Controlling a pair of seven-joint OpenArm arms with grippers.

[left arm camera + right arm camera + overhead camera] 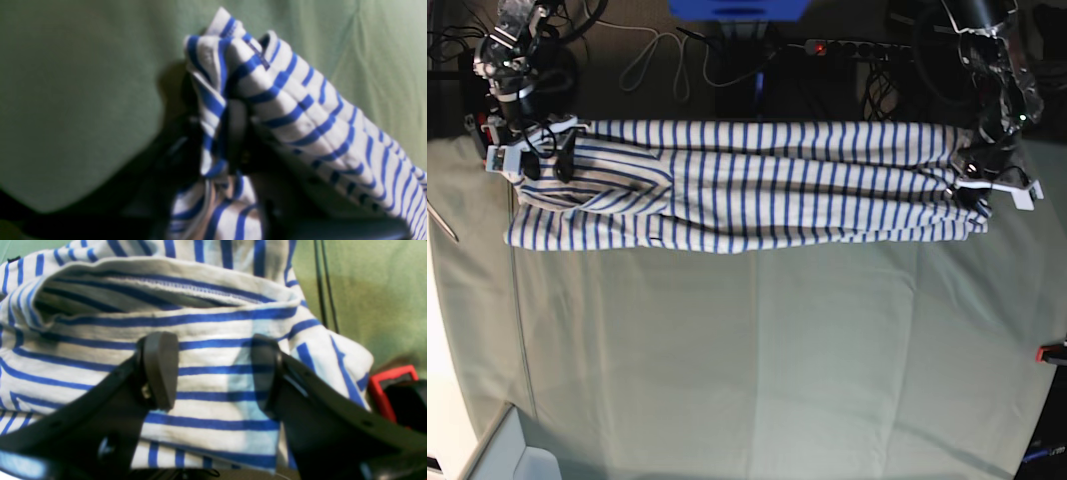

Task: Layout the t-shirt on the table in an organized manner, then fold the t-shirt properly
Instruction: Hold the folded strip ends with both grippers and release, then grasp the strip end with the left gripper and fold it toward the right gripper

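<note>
From the left wrist camera I see the t-shirt (300,110) bunched right at the lens, a thick fold of white cloth with blue stripes rising up in front of the dark body of the left gripper (233,133). The picture is blurred, but the cloth is gathered and pinched there, so I read those fingers as clenched on the shirt. Beyond the fold lies only the pale green table (73,100).

The right wrist camera gives me what the other cannot: both pads of the right gripper (213,373) plainly, one finger (160,370) on each side of a flat striped panel, spread wide with nothing pressed between them. They are released, standing just over the shirt. A hemmed opening of the shirt gapes beyond the pads, and a red clamp (383,390) shows past the shirt's edge.

Only the base view gives the whole layout. The shirt (747,190) is stretched into a long band along the far edge of the table (757,360), crumpled lengthwise. The right gripper (547,160) is at the band's one end, the left gripper (972,190) at the other. Past the shirt, off the table, cables (667,60) lie on the floor.
</note>
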